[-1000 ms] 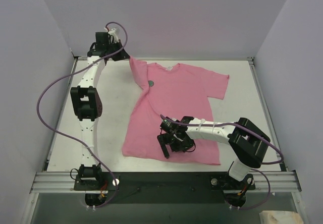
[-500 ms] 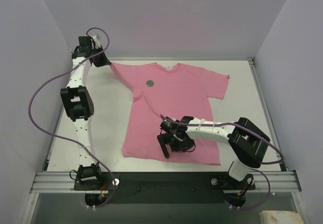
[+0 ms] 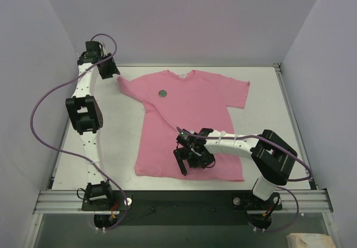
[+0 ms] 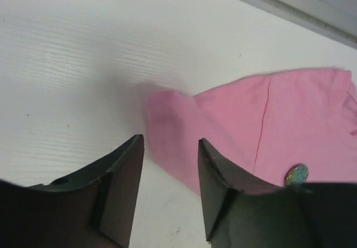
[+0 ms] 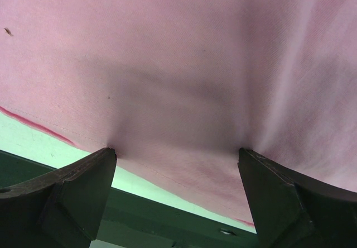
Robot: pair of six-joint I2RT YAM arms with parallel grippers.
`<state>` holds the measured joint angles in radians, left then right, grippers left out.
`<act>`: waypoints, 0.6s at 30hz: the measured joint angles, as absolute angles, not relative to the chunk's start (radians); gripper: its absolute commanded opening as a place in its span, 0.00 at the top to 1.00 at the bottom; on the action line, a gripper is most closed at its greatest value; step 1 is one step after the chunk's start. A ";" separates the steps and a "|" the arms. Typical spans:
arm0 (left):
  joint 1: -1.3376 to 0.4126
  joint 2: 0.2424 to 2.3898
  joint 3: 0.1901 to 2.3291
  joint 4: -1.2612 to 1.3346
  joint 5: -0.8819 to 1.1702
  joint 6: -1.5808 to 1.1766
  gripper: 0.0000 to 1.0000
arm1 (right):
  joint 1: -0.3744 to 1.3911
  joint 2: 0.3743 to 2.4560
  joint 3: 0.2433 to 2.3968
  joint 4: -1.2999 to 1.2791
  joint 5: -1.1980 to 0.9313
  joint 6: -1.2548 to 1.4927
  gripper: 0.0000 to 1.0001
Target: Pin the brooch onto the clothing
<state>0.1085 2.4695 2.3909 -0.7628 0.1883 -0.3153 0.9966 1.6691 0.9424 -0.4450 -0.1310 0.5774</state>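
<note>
Clothing (image 3: 195, 122) lies flat on the counter (image 3: 120, 142), about mid-way across. Collar is toward the far rail (image 3: 195, 65), hem toward the near edge. Brooch (image 3: 162, 93) sits on the chest, left of the collar, well inside every fabric edge.

Left gripper (image 4: 170, 142): at the far left corner, over the tip of the left sleeve. Fingers (image 4: 120, 186) stand a narrow way apart, holding nothing. The sleeve's edge lies under the gap; cannot tell whether the tips touch it.

Right gripper (image 5: 177, 150): over the near hem, left of its middle. Jaws wide, holding nothing, both tips down on the cloth just inside the hem line. Past the hem is a thin strip of counter, then the dark near edge.

Room: broad bare counter left of the clothing, up to the left arm (image 3: 83, 114). A narrower bare band on the right, between the right sleeve and the side rail (image 3: 290, 114). Little margin at the far rail.
</note>
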 measured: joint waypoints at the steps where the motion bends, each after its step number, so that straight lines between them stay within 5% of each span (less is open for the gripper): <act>1: 0.108 2.469 2.392 -0.764 0.183 -0.319 0.36 | 0.997 1.670 0.943 -0.445 -0.131 0.577 0.03; 11: 0.060 2.373 2.331 -0.796 0.094 -0.325 0.33 | 0.997 1.667 0.943 -0.445 -0.127 0.578 0.03; 16: -0.039 2.161 2.083 -0.767 0.083 -0.318 0.48 | 0.992 1.657 0.939 -0.444 -0.122 0.578 0.03; 18: -0.103 2.070 1.966 -0.735 0.085 -0.313 0.70 | 0.981 1.645 0.931 -0.436 -0.122 0.576 0.03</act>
<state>-0.1032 2.0705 1.9659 -0.7349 0.0853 -0.3130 0.9813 1.6451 0.9314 -0.4362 -0.1223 0.5762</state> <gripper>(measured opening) 0.539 0.972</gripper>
